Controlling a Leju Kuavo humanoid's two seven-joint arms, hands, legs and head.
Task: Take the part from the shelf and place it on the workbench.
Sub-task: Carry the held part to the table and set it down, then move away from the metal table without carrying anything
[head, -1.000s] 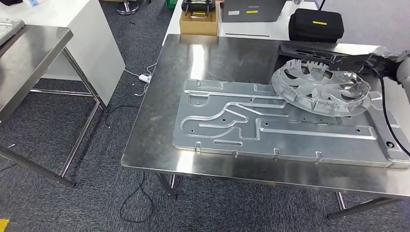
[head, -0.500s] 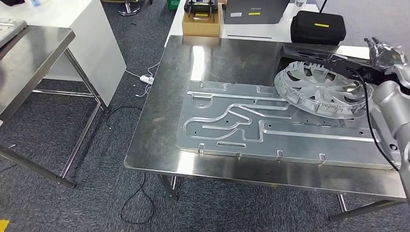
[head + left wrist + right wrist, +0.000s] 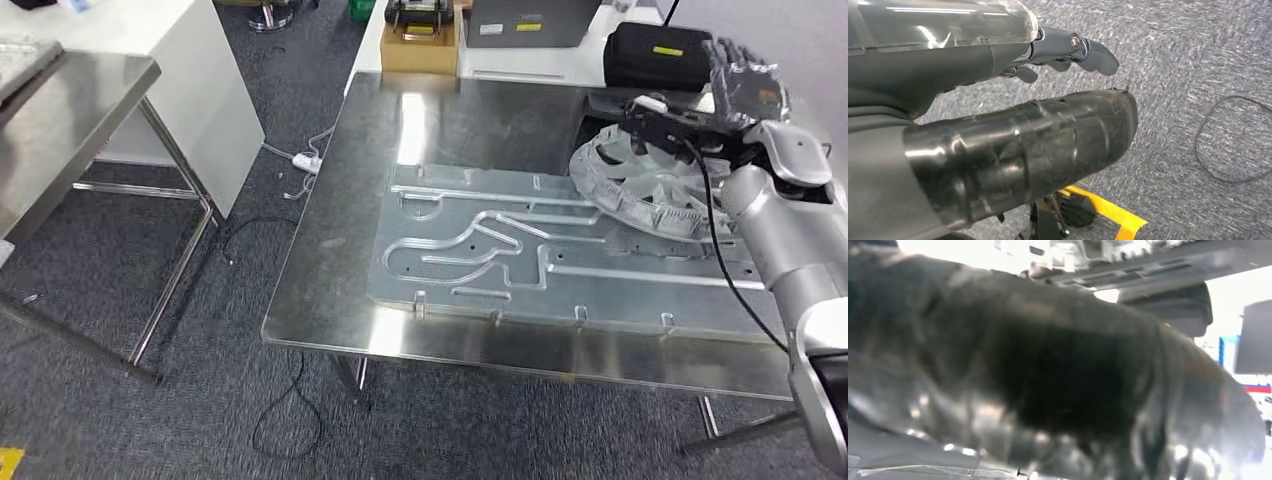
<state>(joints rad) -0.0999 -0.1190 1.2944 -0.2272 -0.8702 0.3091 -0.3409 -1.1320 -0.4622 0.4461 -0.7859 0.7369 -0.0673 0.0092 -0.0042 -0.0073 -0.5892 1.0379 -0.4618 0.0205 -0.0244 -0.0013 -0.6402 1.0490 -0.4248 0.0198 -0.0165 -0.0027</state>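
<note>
The part, a silver wheel-cover disc with curved spokes (image 3: 640, 180), lies at the far right of the workbench (image 3: 330, 300), resting partly on a large flat metal plate with grooves (image 3: 500, 250). My right hand (image 3: 745, 75) is raised just beyond and above the disc, fingers spread and holding nothing; my right forearm (image 3: 790, 230) hides the disc's right edge. In the right wrist view the hand (image 3: 1048, 380) is a dark blur. My left hand (image 3: 1013, 155) hangs over grey carpet with its fingers (image 3: 1093, 50) stretched out and nothing in it.
Behind the workbench stand a black case (image 3: 655, 55), a cardboard box (image 3: 420, 45) and a grey box (image 3: 525, 20). A second steel table (image 3: 70, 100) and a white cabinet (image 3: 200, 80) stand at the left. Cables (image 3: 285, 410) lie on the carpet.
My right hand has moved left and up behind the disc with fingers spread. The disc still lies on the plate. The view has shifted slightly.
</note>
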